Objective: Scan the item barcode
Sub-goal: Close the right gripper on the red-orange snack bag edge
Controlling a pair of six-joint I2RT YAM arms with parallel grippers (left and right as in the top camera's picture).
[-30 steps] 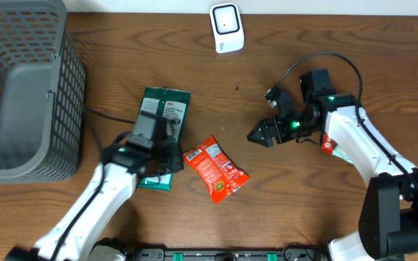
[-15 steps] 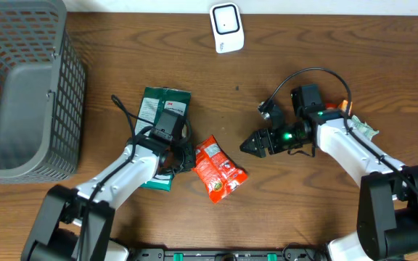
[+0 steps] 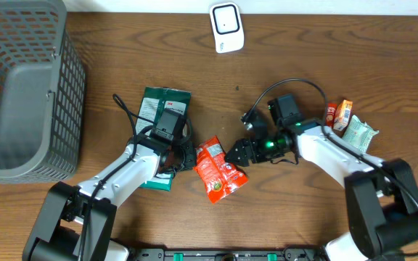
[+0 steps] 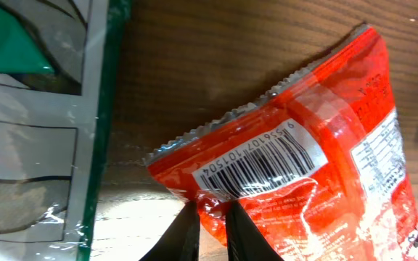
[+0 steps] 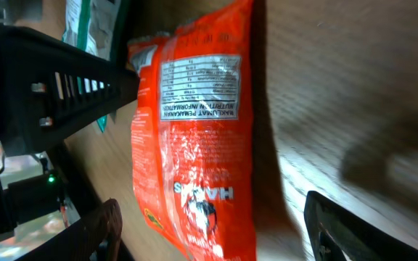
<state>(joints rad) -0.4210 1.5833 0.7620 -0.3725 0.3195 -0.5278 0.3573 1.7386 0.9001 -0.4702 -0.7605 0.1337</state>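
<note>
Aiming my wide-open right gripper point(image 5: 212, 210) at the red foil snack bag point(image 3: 220, 170), lower centre, clear of its barcode point(image 4: 263, 163); left gripper point(image 4: 212, 225) jaws narrow, straddling its corner, grip unclear.

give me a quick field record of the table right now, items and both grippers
item: red snack packet lying on the table
barcode: faces up, by the crimped edge
scanner: white, at the far edge, apart from the packet
left gripper: nearly closed at the packet's corner, grip unclear
right gripper: open, close by the packet, empty
also: green packet, grey basket
</note>
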